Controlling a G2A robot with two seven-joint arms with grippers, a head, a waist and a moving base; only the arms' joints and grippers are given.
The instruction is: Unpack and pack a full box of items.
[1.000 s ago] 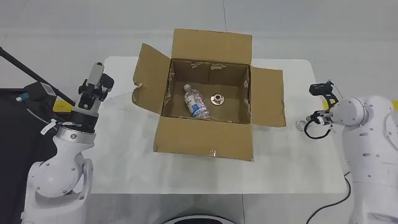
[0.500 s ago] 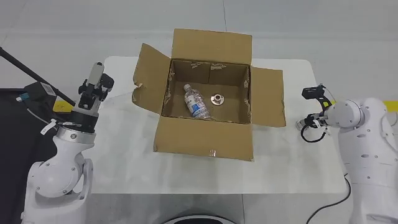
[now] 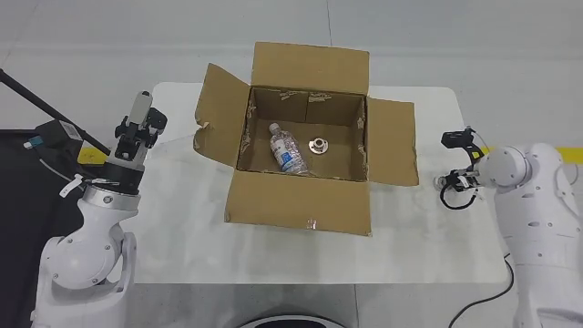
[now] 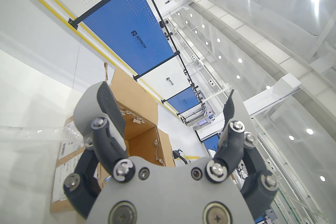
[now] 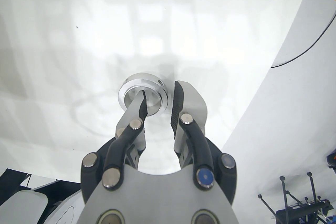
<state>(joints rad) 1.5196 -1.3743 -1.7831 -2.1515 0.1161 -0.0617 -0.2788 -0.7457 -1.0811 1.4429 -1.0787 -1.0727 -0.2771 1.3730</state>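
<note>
Right arm's come in a touch since a sec ago: in the top view its wrist has slid left from the right edge of the frame, twd the box, and is now over the right end of the table (image 3: 182,237). L arm hasn't budged, box contents same as before.

Right gripper (image 5: 160,95) is set narrow and closing on a metal ring (image 5: 131,86). One finger (image 5: 139,107) is down inside the ring's bore, the other is outside the wall, so the wall's between them but not pinched yet. Ring sits low over the glossy tabletop, near the table's right edge. Can't tell if it's touching the surface.

Left gripper (image 4: 167,91) is spread wide w/ nothing between the pads, pointing up and away at mid-left of the top view, just off the table's left end.

Box (image 3: 301,202) stands centre frame, all four flaps folded out. Inside, a clear bottle (image 3: 288,150) lies on its side at the left of the floor. A round metal part (image 3: 318,145) sits just to the right of it, near the back wall, apart from the bottle.
</note>
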